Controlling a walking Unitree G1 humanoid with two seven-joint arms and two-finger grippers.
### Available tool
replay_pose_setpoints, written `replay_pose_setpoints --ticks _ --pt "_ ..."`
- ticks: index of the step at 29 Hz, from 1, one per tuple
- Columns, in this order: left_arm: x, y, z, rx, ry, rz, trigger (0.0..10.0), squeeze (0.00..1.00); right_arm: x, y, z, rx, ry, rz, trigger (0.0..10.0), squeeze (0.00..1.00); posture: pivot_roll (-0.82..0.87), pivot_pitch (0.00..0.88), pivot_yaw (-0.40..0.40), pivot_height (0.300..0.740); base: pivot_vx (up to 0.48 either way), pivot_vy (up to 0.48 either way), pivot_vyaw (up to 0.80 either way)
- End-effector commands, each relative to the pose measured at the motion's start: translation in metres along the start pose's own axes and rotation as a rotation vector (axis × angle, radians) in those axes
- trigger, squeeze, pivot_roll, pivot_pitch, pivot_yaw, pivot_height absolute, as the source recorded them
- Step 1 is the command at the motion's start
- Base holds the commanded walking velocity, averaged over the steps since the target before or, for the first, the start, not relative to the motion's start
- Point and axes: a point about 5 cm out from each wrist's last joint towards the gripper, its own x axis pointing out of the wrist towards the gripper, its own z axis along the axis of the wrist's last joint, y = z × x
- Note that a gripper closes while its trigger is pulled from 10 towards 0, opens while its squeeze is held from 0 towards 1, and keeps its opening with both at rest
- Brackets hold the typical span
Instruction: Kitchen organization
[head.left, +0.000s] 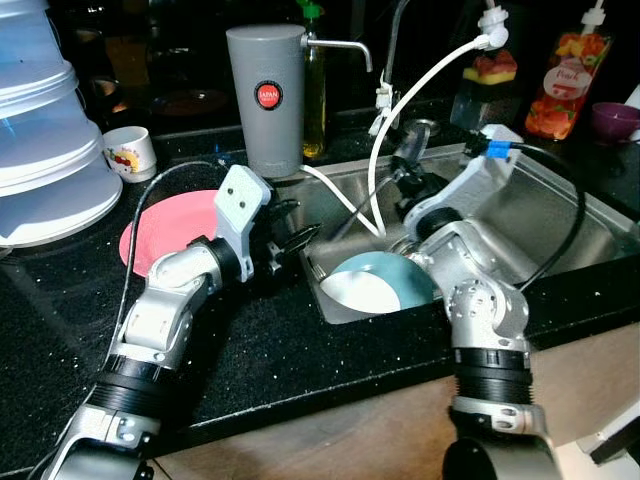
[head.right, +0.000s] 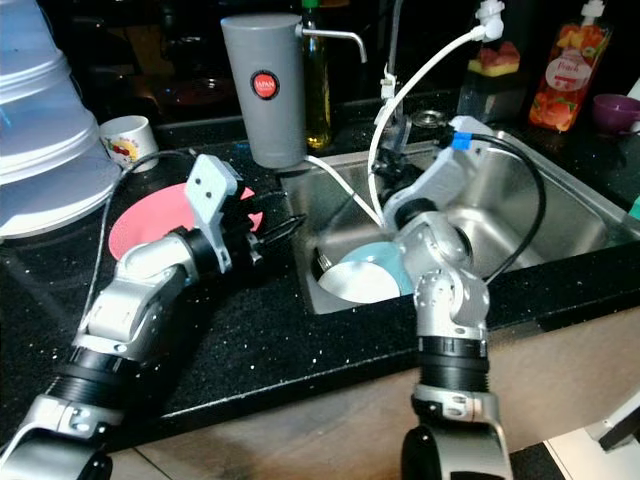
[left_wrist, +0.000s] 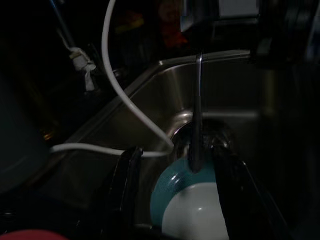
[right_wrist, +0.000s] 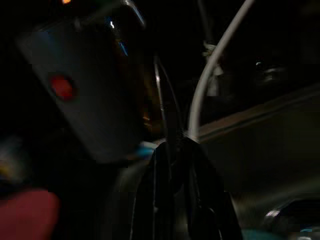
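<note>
A teal bowl (head.left: 408, 276) with a white plate (head.left: 360, 292) leaning in it lies at the near left corner of the steel sink (head.left: 560, 215). My right gripper (head.left: 403, 178) is held level above the sink behind the bowl. It is shut on the thin handle of a metal utensil (left_wrist: 196, 120), whose free end is in the air above the sink. My left gripper (head.left: 296, 240) hovers open over the counter at the sink's left rim, pointing at the bowl. A pink plate (head.left: 165, 228) lies flat on the black counter behind my left wrist.
A grey filter canister (head.left: 265, 95) stands behind the sink's left corner, and a white hose (head.left: 385, 130) drops into the basin. A stack of clear plastic containers (head.left: 40, 150) and a small mug (head.left: 130, 152) stand at far left. A pump bottle with a fruit print and a purple cup (head.left: 612, 120) stand at back right.
</note>
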Motion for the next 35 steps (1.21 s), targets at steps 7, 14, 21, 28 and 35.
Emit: replay_pose_setpoints --ticks 7,14,21,28,35 --pt "0.023 -0.021 -0.016 -0.048 0.05 -0.097 10.0 0.0 -0.015 -0.005 -0.055 -0.208 0.155 0.021 0.5 0.0 0.04 0.044 0.079 0.74 0.0 0.0 0.0" --pt "0.029 -0.037 -0.033 -0.045 0.169 -0.209 10.0 0.0 -0.033 -0.017 -0.09 -0.314 0.321 0.02 5.7 0.0 0.03 0.044 0.082 0.74 0.0 0.0 0.0" --pt "0.028 -0.04 -0.041 -0.026 0.224 -0.243 10.0 0.0 -0.036 -0.024 -0.097 -0.335 0.353 0.007 10.0 0.0 0.03 0.037 0.086 0.74 0.0 0.0 0.0" --pt "0.029 -0.032 -0.041 -0.01 0.244 -0.21 10.0 0.0 -0.033 -0.023 -0.097 -0.335 0.353 0.002 10.0 1.0 0.03 0.026 0.086 0.74 0.0 0.0 0.0" --pt "0.026 -0.008 -0.032 0.147 0.27 -0.039 10.0 0.0 -0.031 -0.023 -0.092 -0.345 0.331 -0.017 10.0 0.0 0.03 0.021 0.089 0.74 0.0 0.0 0.0"
